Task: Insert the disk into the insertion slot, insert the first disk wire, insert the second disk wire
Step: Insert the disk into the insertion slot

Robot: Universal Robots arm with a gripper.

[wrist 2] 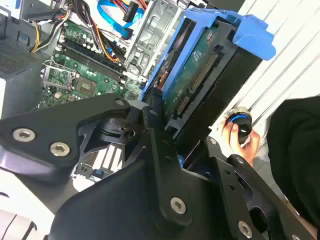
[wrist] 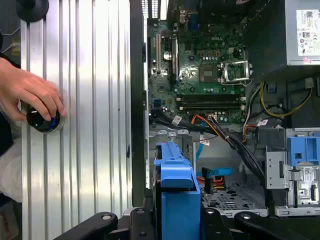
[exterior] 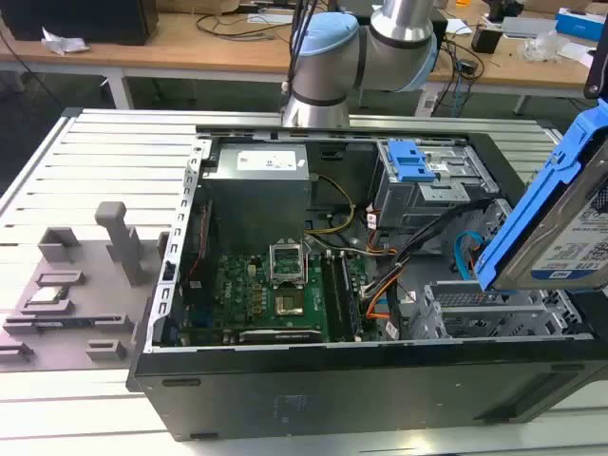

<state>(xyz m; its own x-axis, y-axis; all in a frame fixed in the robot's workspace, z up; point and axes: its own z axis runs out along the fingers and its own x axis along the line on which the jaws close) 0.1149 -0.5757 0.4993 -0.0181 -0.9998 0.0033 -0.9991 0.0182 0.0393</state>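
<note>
Alignment matters: black tool (wrist 2: pixel 184 132) pinches the silver hard drive in its blue plastic frame (exterior: pixel 568 220), tilted, clear of the low perforated silver-grey drive cage (exterior: pixel 478 304); level and square it first.

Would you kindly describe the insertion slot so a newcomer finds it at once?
Look inside the open computer case, at its corner on the exterior view's right, below the disk. The insertion slot is the low perforated silver cage; the neighbouring bay is taller and carries a blue latch.
</note>
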